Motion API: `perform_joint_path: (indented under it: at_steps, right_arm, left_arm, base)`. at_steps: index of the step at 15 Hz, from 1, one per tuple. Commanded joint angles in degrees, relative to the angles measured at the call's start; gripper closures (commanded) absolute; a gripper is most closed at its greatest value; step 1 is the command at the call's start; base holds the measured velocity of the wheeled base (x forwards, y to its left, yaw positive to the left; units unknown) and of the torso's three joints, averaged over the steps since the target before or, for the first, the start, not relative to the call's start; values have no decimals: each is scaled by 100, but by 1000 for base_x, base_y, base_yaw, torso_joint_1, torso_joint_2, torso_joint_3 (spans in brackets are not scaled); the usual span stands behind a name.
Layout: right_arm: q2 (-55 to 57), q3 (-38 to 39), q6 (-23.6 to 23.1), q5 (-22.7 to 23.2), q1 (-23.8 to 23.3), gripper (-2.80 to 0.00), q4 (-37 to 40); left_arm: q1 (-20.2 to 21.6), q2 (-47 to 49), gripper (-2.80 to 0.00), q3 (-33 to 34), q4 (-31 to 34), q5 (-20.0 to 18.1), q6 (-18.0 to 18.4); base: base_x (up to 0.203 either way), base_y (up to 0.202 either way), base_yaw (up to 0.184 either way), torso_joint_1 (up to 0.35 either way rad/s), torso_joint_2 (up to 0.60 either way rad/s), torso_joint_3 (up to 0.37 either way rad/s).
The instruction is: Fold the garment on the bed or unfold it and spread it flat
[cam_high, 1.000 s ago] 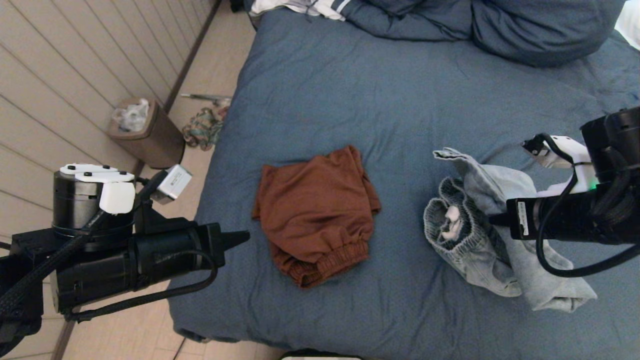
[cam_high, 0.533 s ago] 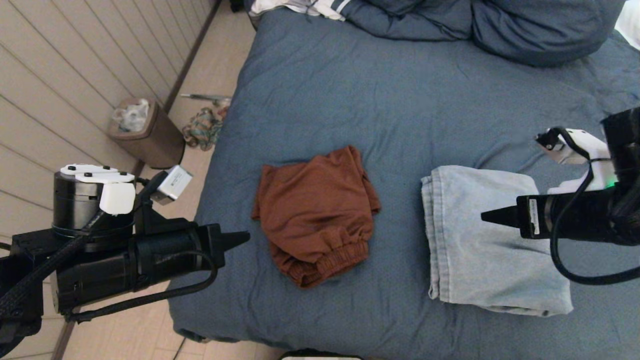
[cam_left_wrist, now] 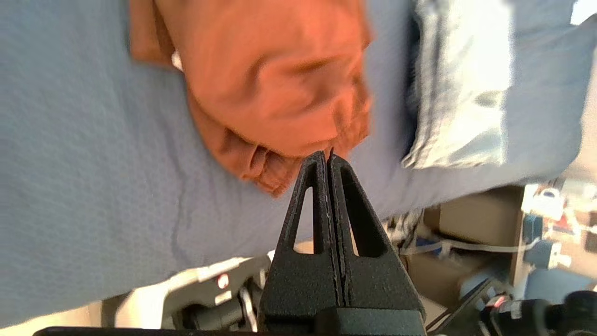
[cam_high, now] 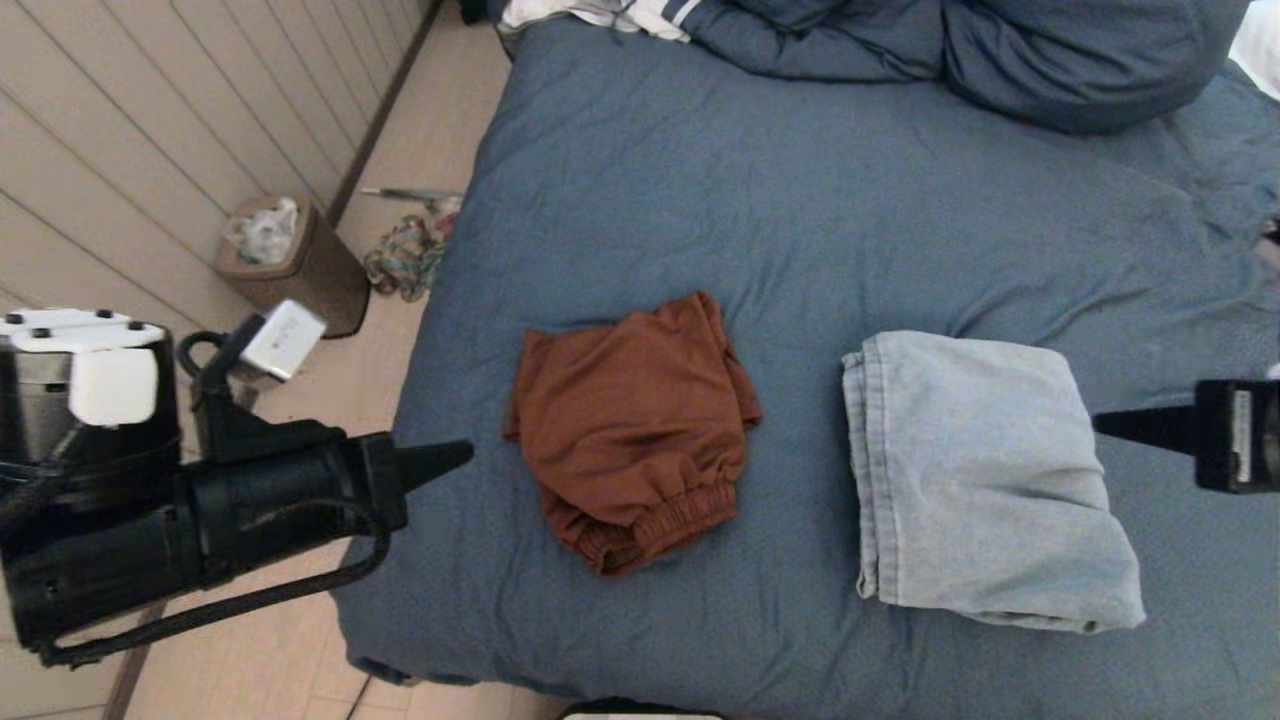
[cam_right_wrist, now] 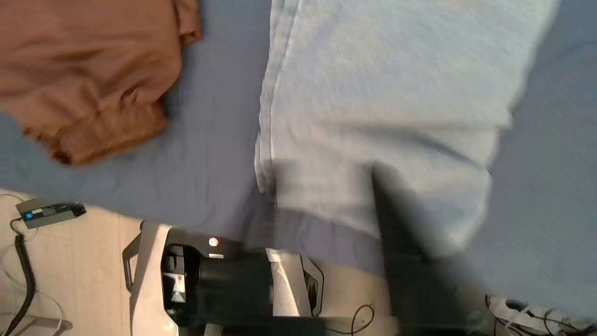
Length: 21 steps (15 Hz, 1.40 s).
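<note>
The bed (cam_high: 800, 200) with its wrinkled slate-blue cover fills the head view. A rust-brown garment (cam_high: 630, 430) lies folded at the middle, elastic hem toward the near edge. To its right a light blue-grey garment (cam_high: 975, 475) lies folded in a rectangle. My left gripper (cam_high: 460, 455) hangs shut and empty over the bed's left edge, apart from the brown garment (cam_left_wrist: 275, 79). In the left wrist view the left gripper (cam_left_wrist: 326, 156) shows its jaws pressed together. My right gripper (cam_high: 1100, 423) is shut, just off the light garment's right side, touching nothing.
A bunched blue duvet and pillow (cam_high: 950, 50) lie at the head of the bed, beside a white striped cloth (cam_high: 620, 15). On the floor to the left stand a brown waste bin (cam_high: 300, 265) and a heap of patterned cloth (cam_high: 405, 255).
The right gripper let go of the light garment, which dropped into a flat fold. The right arm then drew back to the right. The left arm pulled back a little to the left.
</note>
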Motion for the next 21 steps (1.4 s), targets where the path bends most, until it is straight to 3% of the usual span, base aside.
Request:
perform_joint_path:
  at_steps: [1, 4, 6, 9, 10, 11, 12, 14, 15, 17, 18, 21]
  right_arm:
    - [-963, -47, 69, 12, 3, 0, 495]
    - [-1926, -99, 877, 321, 104, 0, 1545]
    - [-2751, 24, 1169, 660, 170, 0, 2143]
    - [-3972, 645, 1292, 739, 138, 0, 2605]
    - [-4269, 877, 1302, 606, 34, 0, 2759]
    - [-4507, 1144, 1262, 417, -168, 0, 2882]
    - [-4719, 1415, 1109, 306, -412, 0, 2916]
    - [-4902, 1982, 894, 107, -603, 0, 2755]
    - [-4923, 2312, 862, -141, -628, 0, 2584]
    - [-4936, 3027, 815, -574, -642, 0, 1682]
    - [-4939, 3426, 797, -784, -645, 0, 1145]
    - [-4941, 4506, 804, -1478, -650, 0, -11]
  left_arm:
    - [156, -1193, 0, 36, 508, 61, 143]
    - [625, -2676, 0, -46, 1944, 391, 712]
    - [881, -3798, 0, -426, 3778, 888, 1065]
    - [1080, -5192, 0, -1016, 6167, 2087, 1205]
    - [1207, -5523, 0, -1121, 6767, 2689, 1212]
    - [1382, -5811, 0, -1165, 7200, 3049, 1207]
    - [1523, -6034, 0, -1104, 7451, 3095, 1135]
    - [1705, -6058, 0, -617, 7686, 2956, 423]
    - [1790, -6057, 0, -401, 7701, 2885, 281]
    - [2389, -6077, 0, -300, 7706, 2858, 260]
    - [2614, -6222, 0, -238, 7694, 2812, 349]
    - [2888, -7107, 0, 574, 7315, 2526, 1279]
  base:
    - [0, 0, 0, 0, 0, 0]
    - [0, 0, 0, 0, 0, 0]
    - [0, 0, 0, 0, 0, 0]
    - [0, 0, 0, 0, 0, 0]
    - [0, 0, 0, 0, 0, 0]
    - [0, 0, 0, 0, 0, 0]
    - [0, 0, 0, 0, 0, 0]
    - [0, 0, 0, 0, 0, 0]
    - [0, 0, 0, 0, 0, 0]
    - [0, 0, 0, 0, 0, 0]
    - [0, 0, 0, 0, 0, 0]
    - [0, 0, 0, 0, 0, 0]
